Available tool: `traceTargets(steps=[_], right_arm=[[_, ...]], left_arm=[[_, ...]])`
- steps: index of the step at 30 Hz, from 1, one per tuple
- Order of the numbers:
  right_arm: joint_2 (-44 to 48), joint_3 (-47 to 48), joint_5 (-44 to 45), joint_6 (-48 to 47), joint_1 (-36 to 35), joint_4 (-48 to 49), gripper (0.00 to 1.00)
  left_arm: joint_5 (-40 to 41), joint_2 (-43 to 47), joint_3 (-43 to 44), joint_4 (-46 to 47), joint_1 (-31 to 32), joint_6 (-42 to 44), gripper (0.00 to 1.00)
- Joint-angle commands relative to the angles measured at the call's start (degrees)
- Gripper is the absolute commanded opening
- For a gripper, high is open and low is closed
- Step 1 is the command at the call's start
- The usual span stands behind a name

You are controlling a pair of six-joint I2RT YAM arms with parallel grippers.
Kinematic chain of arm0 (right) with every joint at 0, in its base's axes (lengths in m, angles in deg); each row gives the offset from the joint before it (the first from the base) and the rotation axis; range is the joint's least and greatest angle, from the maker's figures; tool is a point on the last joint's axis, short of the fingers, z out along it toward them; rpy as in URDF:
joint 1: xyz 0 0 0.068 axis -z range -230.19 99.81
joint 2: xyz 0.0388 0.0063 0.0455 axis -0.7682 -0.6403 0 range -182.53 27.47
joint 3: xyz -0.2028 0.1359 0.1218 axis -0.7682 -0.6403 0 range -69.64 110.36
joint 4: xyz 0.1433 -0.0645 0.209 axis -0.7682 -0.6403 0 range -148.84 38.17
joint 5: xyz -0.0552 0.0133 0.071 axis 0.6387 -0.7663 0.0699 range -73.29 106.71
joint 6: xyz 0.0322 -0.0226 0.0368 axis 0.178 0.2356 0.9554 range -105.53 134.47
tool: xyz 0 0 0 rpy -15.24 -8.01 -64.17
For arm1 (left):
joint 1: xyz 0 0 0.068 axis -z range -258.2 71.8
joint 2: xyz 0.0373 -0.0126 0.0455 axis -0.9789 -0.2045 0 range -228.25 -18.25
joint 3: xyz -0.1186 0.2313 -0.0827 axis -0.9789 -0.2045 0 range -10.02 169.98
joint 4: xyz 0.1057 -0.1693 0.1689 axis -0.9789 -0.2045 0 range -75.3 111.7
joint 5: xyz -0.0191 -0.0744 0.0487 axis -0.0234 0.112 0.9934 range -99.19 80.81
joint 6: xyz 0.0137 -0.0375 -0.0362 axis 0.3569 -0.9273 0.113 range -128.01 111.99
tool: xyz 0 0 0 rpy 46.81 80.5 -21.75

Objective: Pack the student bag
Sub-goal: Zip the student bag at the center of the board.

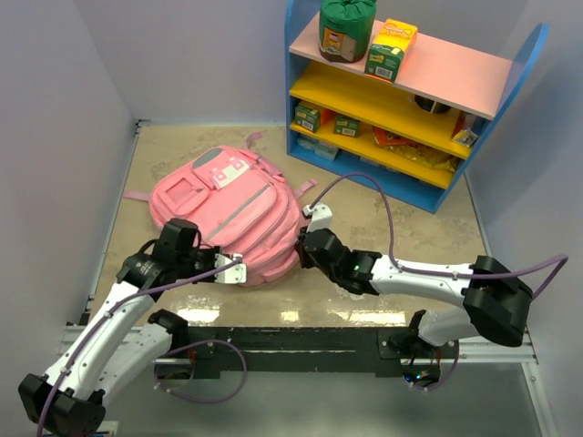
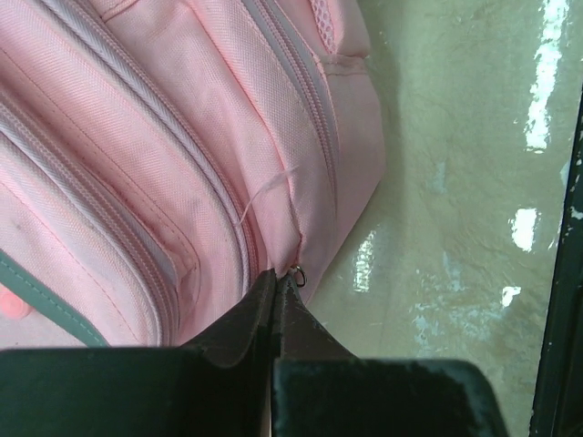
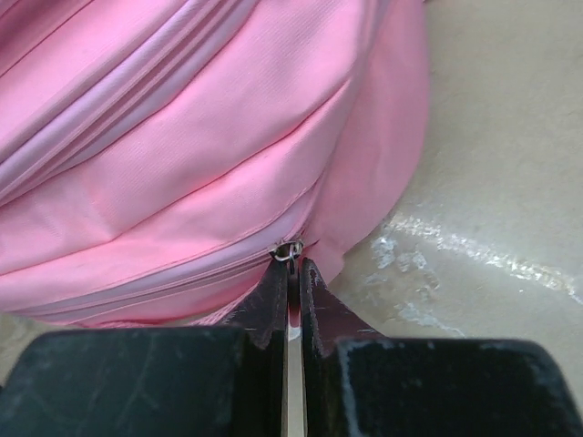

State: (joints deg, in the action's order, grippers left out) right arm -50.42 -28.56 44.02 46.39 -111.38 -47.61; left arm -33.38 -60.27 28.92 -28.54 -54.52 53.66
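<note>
The pink student bag (image 1: pixel 228 214) lies flat on the table, left of centre, front pockets up. My left gripper (image 1: pixel 239 266) is at the bag's near edge. In the left wrist view the gripper (image 2: pixel 278 275) is shut, with a small metal zipper ring (image 2: pixel 298 270) at its tips on the bag's corner seam (image 2: pixel 301 182). My right gripper (image 1: pixel 305 244) is at the bag's near right side. In the right wrist view the gripper (image 3: pixel 292 266) is shut on a zipper pull (image 3: pixel 290 251) at the end of a closed zipper on the bag (image 3: pixel 200 155).
A blue shelf unit (image 1: pixel 537 55) stands at the back right, holding a green pouch (image 1: pixel 346 27), a yellow-green box (image 1: pixel 390 47) and snack packs on lower shelves. Walls close in the left and back. A black rail (image 1: pixel 301 341) runs along the near edge.
</note>
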Motion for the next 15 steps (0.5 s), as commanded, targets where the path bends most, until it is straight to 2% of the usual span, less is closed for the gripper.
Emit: traceTargets(steps=[1, 3, 7, 9, 14, 15], right_arm=[[2.6, 1.0, 5.6, -3.1, 4.1, -2.8, 0.00], [2.0, 1.7, 5.7, -4.1, 6.1, -2.4, 0.00], [-1.1, 3.2, 8.0, -5.6, 10.4, -0.6, 0.00], [-1.9, 3.7, 6.4, -7.0, 11.3, 0.9, 0.00], [-1.1, 1.9, -5.1, -8.1, 10.9, 7.4, 0.00], [-0.9, 0.5, -9.6, -7.8, 10.7, 8.7, 0.00]], left_arm=[[8.7, 2.9, 3.2, -5.6, -0.7, 2.6, 0.00], [10.6, 5.0, 3.3, -5.3, -0.6, 2.3, 0.00], [20.0, 8.5, 2.6, -2.9, -0.7, 0.2, 0.00], [22.2, 10.7, 2.3, -3.0, -0.7, -1.5, 0.00], [25.5, 13.6, 0.7, -3.6, -0.8, -5.8, 0.00], [25.6, 13.6, 0.8, -4.0, -0.7, -7.3, 0.00]])
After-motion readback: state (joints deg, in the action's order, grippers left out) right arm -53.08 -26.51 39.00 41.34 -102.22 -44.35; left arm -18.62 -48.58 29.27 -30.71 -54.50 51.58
